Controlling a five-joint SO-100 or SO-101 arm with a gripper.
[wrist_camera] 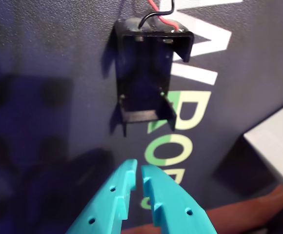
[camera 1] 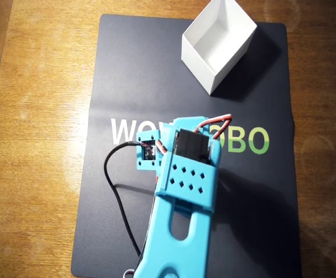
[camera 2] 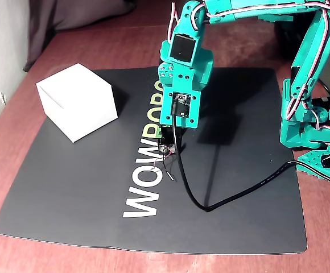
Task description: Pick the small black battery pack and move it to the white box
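Observation:
The small black battery pack (wrist_camera: 146, 73) lies on the dark mat with its open side up and its red and black wires trailing from the far end in the wrist view. My teal gripper (wrist_camera: 137, 166) hangs just short of the pack's near end, jaws shut with only a thin slit and nothing between them. In the fixed view the pack (camera 2: 168, 149) sits on the mat right below the down-pointing wrist. The overhead view hides it under the arm (camera 1: 185, 174). The white box (camera 1: 217, 43) stands open-topped at the mat's far right corner, apart from the pack, and shows as box (camera 2: 77, 102) at the left in the fixed view.
A black mat (camera 2: 68, 187) with white and green lettering covers the wooden table (camera 1: 35, 116). A black camera cable (camera 2: 227, 199) loops across the mat from the wrist to the arm's base (camera 2: 318, 131) at the right. A corner of the box (wrist_camera: 278, 146) shows at the wrist view's right edge.

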